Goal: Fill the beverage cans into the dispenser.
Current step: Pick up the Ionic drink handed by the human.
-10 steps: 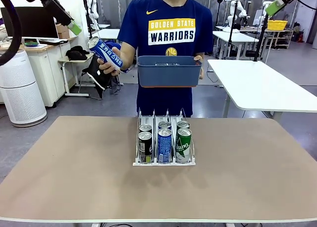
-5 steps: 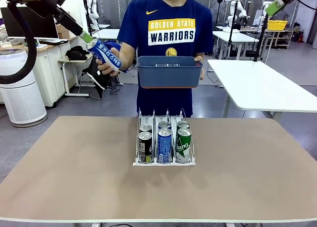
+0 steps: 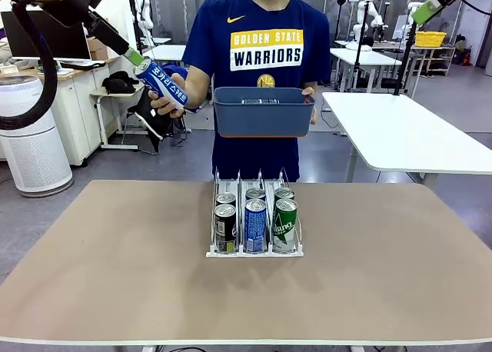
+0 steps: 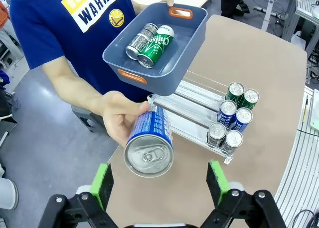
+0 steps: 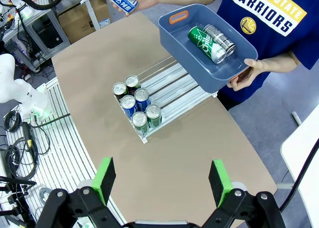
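Observation:
A person's hand [image 3: 171,100] holds a blue-and-white can [image 3: 164,81] tilted up at the far left, its silver top [image 4: 148,156] facing my left gripper [image 4: 159,184]. That gripper is open, its green pads [image 4: 102,182] standing either side of the can's end without touching it. The dispenser [image 3: 254,253] sits mid-table with two cans at the front of each lane: black-and-green [image 3: 224,228], blue [image 3: 255,225] and green [image 3: 284,225]. My right gripper [image 5: 162,182] hangs open high above the table [image 5: 199,153].
The person's other hand holds a dark blue bin [image 3: 261,114] above the far table edge, with a black-and-silver can [image 4: 141,40] and a green can [image 4: 155,44] lying inside. The back halves of the dispenser's lanes [image 4: 192,101] are bare.
My left gripper came down and right to the raised can's top end a second ago, and has held still there for the last half second. The right arm has not moved.

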`<action>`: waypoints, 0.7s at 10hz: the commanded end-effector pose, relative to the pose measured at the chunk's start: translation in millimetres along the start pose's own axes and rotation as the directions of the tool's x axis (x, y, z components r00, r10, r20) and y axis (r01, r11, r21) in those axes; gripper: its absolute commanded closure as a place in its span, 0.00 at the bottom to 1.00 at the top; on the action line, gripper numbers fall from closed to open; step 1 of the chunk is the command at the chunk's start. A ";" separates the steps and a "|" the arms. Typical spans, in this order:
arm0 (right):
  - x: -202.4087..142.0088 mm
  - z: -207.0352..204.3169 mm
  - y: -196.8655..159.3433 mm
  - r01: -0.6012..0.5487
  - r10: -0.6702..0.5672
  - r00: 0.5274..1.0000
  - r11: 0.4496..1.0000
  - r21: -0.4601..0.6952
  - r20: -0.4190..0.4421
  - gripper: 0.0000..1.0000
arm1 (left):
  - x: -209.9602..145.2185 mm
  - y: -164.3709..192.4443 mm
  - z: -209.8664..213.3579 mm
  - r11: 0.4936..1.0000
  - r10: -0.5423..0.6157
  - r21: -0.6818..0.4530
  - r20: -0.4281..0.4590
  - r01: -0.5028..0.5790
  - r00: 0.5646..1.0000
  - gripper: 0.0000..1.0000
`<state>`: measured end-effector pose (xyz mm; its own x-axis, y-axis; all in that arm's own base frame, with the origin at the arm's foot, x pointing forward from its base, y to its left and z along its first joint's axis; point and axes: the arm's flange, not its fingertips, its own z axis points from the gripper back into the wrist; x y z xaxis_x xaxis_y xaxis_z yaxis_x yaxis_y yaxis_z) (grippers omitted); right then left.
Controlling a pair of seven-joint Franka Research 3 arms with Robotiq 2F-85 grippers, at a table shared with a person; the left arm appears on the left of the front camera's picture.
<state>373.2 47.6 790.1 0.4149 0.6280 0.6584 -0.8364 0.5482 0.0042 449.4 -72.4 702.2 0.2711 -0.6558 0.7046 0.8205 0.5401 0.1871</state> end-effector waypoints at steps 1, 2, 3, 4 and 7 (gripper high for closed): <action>-0.1 -0.1 0.1 0.000 0.000 1.000 1.000 0.000 0.000 0.00 | -2.9 11.6 -14.1 0.999 0.027 0.022 0.038 -0.028 0.999 0.00; -0.1 -0.1 0.1 0.000 0.000 1.000 1.000 0.000 0.000 0.00 | -3.3 16.7 -18.5 0.999 0.024 0.034 0.047 -0.026 0.999 0.00; -0.1 -0.1 0.1 0.000 0.000 1.000 1.000 0.000 0.000 0.00 | -3.8 19.4 -24.2 0.998 0.035 0.046 0.057 -0.038 0.998 0.00; -0.1 -0.1 0.1 0.000 0.000 1.000 1.000 0.000 0.000 0.00 | -6.6 20.4 -27.8 0.998 0.037 0.047 0.048 -0.040 0.998 0.00; -0.1 -0.1 0.1 0.000 0.000 1.000 1.000 0.000 0.000 0.00 | -11.3 28.0 -42.7 0.999 0.042 0.027 0.054 -0.044 0.998 0.00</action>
<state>373.2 47.6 790.2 0.4148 0.6280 0.6585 -0.8364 0.5482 0.0041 487.0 -72.9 673.3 0.3076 -0.6177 0.7237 0.7836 0.5960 0.1756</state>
